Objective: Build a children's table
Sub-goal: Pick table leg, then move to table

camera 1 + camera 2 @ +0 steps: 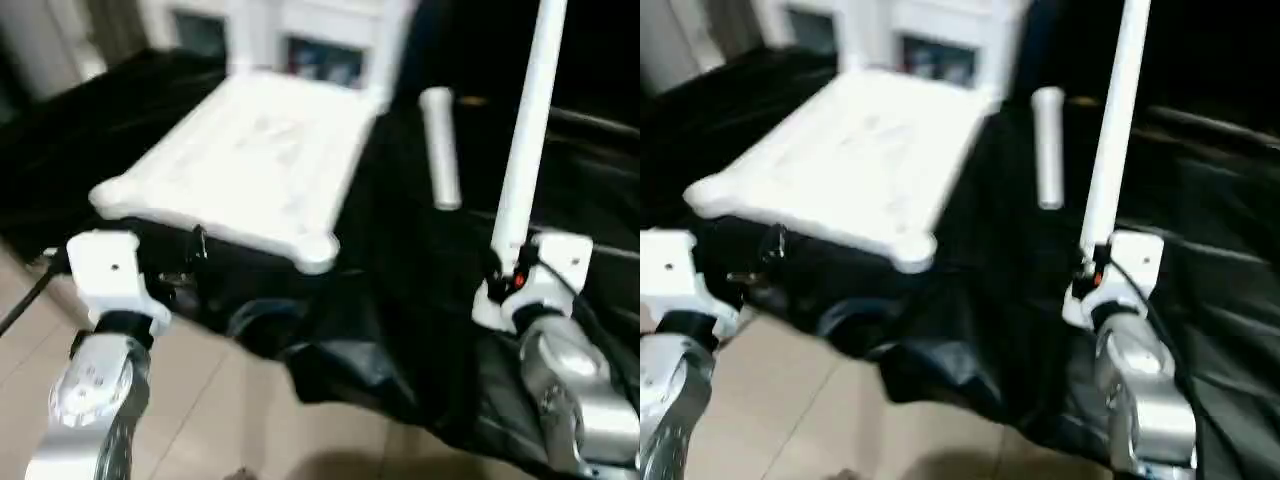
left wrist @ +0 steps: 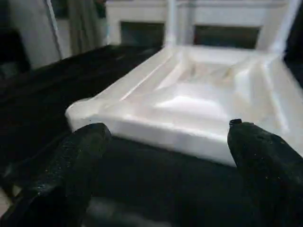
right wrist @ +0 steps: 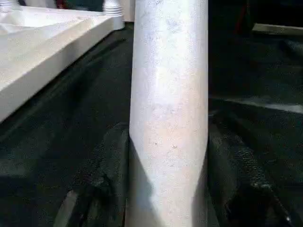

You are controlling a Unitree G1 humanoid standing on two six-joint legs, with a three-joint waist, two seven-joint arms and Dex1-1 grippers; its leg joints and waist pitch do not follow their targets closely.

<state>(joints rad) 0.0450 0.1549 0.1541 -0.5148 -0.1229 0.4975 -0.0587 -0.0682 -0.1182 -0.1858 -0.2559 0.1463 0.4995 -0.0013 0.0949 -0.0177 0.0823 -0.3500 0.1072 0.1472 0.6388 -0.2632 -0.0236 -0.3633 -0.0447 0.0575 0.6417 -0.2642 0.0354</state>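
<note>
Tabletop (image 1: 245,160) lay ribbed side up on the black cloth (image 1: 1020,330), sockets ready, I guess. Right gripper (image 3: 168,175) clamped one leg (image 1: 525,130) upright; left gripper (image 2: 165,156) gaped wide, facing the near edge.

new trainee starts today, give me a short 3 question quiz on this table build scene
1. True or false: the right gripper holds a leg upright.
2. What state is the left gripper in? A. shut on a leg B. open and empty C. shut on the tabletop
3. What lies on the black cloth between the tabletop and the held leg?

Key
1. True: its fingers sit on both sides of the white tube, which rises nearly vertical.
2. B: its fingers stand wide apart, facing the tabletop's near edge with nothing between them.
3. A second leg, lying loose on the cloth.
</note>
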